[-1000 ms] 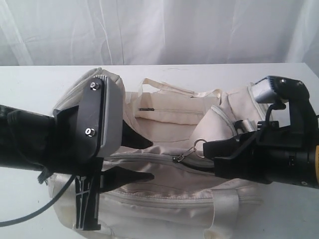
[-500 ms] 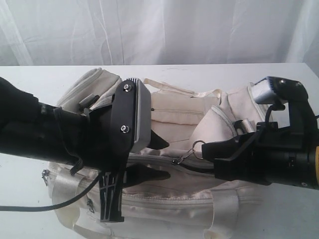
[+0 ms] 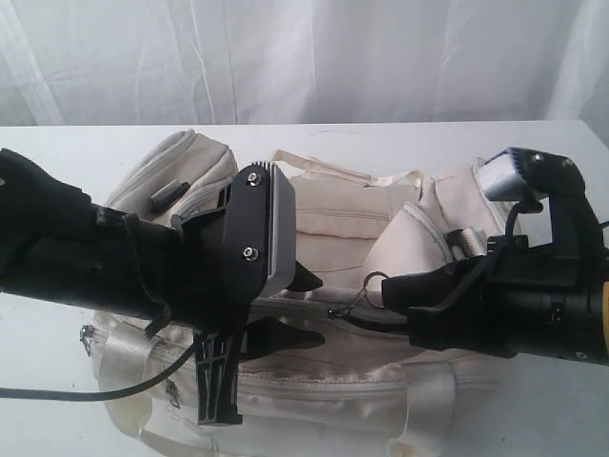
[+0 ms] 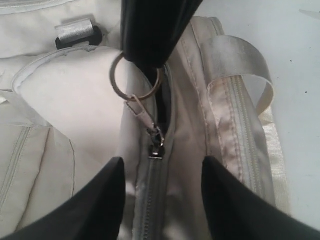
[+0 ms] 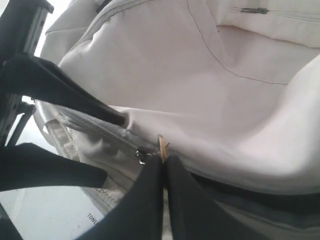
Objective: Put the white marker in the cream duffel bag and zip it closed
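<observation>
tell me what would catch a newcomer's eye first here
The big cream duffel bag fills most of the white table. Over its middle, the right gripper is pinched shut on the metal ring pull of the top zipper. Facing it, the left gripper hangs open with a finger on either side of the zipped part of that seam.
</observation>
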Controlling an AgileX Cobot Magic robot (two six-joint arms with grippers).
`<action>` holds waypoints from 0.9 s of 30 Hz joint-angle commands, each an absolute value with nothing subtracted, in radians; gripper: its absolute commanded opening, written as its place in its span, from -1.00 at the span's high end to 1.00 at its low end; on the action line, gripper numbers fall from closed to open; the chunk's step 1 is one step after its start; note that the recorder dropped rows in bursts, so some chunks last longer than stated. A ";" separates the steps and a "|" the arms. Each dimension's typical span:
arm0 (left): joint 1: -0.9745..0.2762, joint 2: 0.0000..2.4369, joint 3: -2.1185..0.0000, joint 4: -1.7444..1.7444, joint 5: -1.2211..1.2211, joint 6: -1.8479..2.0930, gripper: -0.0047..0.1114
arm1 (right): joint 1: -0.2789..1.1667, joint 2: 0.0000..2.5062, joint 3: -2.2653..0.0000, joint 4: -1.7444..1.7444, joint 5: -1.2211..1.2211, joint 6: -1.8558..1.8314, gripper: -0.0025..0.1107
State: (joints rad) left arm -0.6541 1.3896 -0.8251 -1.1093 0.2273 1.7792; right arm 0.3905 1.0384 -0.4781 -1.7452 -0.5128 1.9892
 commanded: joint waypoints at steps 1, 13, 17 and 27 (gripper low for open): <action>-0.662 1.386 -0.828 -1.136 0.228 1.780 0.02 | 0.387 1.028 -0.476 -1.744 -0.541 1.994 0.96; -0.662 1.466 -0.828 -1.117 0.204 1.780 0.02 | 0.387 0.947 -0.478 -1.744 -0.543 1.994 0.96; -0.662 1.473 -0.828 -1.117 0.166 1.780 0.03 | 0.387 0.926 -0.478 -1.744 -0.543 1.997 0.96; -0.662 1.473 -0.828 -1.117 0.125 1.780 0.63 | 0.387 0.922 -0.478 -1.744 -0.543 2.000 0.96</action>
State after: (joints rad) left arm -0.6617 1.4708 -0.8275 -1.1094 0.1408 1.7792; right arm 0.3905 0.9323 -0.4781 -1.7551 -0.5531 1.9967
